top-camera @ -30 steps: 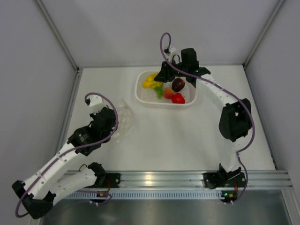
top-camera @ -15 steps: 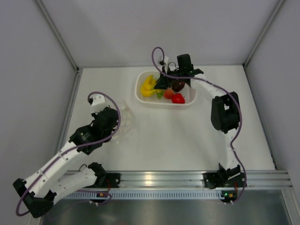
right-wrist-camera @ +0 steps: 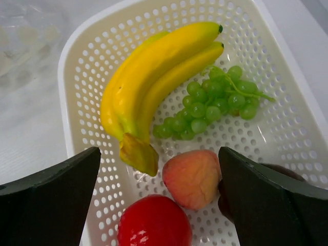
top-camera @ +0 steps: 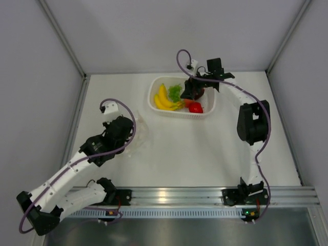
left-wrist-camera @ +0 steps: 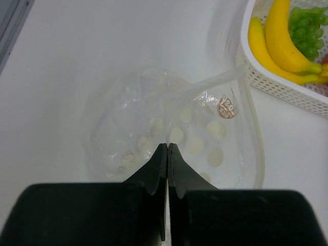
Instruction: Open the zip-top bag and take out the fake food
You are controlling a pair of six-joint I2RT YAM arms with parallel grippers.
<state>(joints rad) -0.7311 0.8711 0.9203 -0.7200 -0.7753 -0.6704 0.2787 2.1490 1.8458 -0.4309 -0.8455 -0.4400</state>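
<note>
Counts: 1 bag (left-wrist-camera: 154, 102), 1 basket (right-wrist-camera: 65, 82), 5 food pieces.

Left tool (left-wrist-camera: 167, 146): jaws pressed together at the near edge of the bag, apparently pinching the film. The clear, white-dotted bag spreads ahead of the tips on the worktop (top-camera: 205, 148). Its zip strip curves off ahead-right, and one round sticker (left-wrist-camera: 226, 106) sits on that side. The basket corner lies further ahead-right, just beyond the bag.

Right tool (right-wrist-camera: 159, 151): jaws spread wide, gripping nothing, hanging over the basket. All five pieces are in the basket:
- 1 peach (right-wrist-camera: 192, 177), between the fingers
- 1 tomato (right-wrist-camera: 154, 223), touching the peach, nearer the wrist
- 1 banana bunch (right-wrist-camera: 154, 87), ahead
- 1 cluster of grapes (right-wrist-camera: 215, 102), ahead-right, against the bananas
- 1 dark fruit (right-wrist-camera: 284, 170), largely blocked by the right-hand finger
</note>
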